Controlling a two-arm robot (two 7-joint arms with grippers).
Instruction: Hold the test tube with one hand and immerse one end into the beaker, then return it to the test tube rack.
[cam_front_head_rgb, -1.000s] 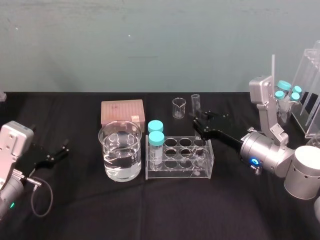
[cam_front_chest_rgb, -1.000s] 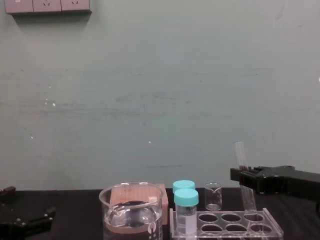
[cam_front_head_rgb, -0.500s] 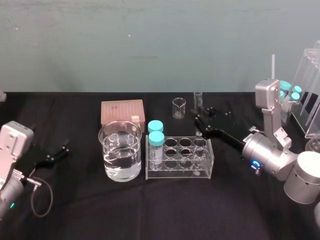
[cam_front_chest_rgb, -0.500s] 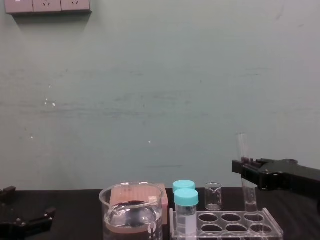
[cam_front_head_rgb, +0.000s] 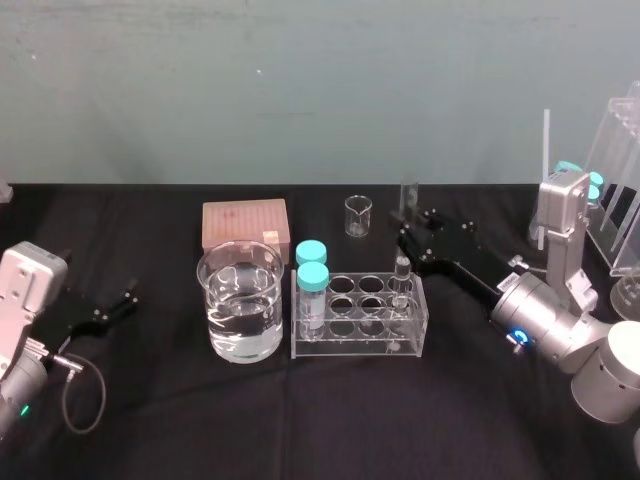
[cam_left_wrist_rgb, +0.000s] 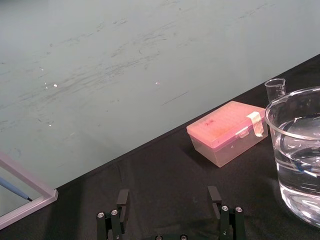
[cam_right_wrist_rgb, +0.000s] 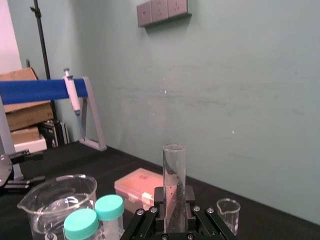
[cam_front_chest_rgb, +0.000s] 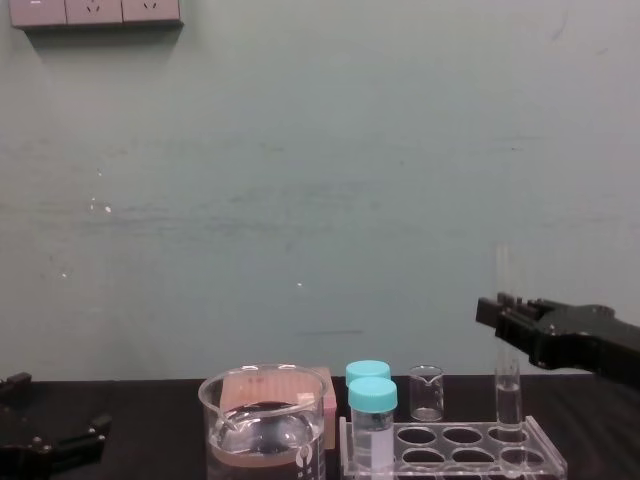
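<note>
While the right gripper (cam_front_head_rgb: 407, 232) is clamped on the test tube (cam_front_chest_rgb: 508, 385) a little above its middle, the tube hangs upright. Its lower end sits directly beneath the jaws, still in its hole below the top plate of the test tube rack (cam_front_head_rgb: 360, 340). It is not yet fully out of its hole.

The main risk, as I judge it, is travelling sideways too soon. From the chest view the tube's bottom hangs lower than the vial caps and the rim of the beaker (cam_front_head_rgb: 212, 300). Both stand on the gripper's left-hand side, with the vials between it and the beaker. A sweep at this height could catch the hole's edge and drag the rack, knock a vial, or crack the glass against the beaker wall. Smooth glass may also slide in the jaws if bumped, and the beaker is about half full, so a hard strike could spill it.

By count:
- one test tube
- one large beaker
- one rack
- two teal-capped vials (cam_front_head_rgb: 313, 278) standing in the rack's end farthest from the gripper
- one tiny beaker (cam_front_head_rgb: 357, 215) just beyond the gripper
- one pink pipette-tip box (cam_front_head_rgb: 244, 222) behind the beaker

The left gripper (cam_front_head_rgb: 122, 303) is parked well away on the far side of the beaker, fingers spread and empty.
</note>
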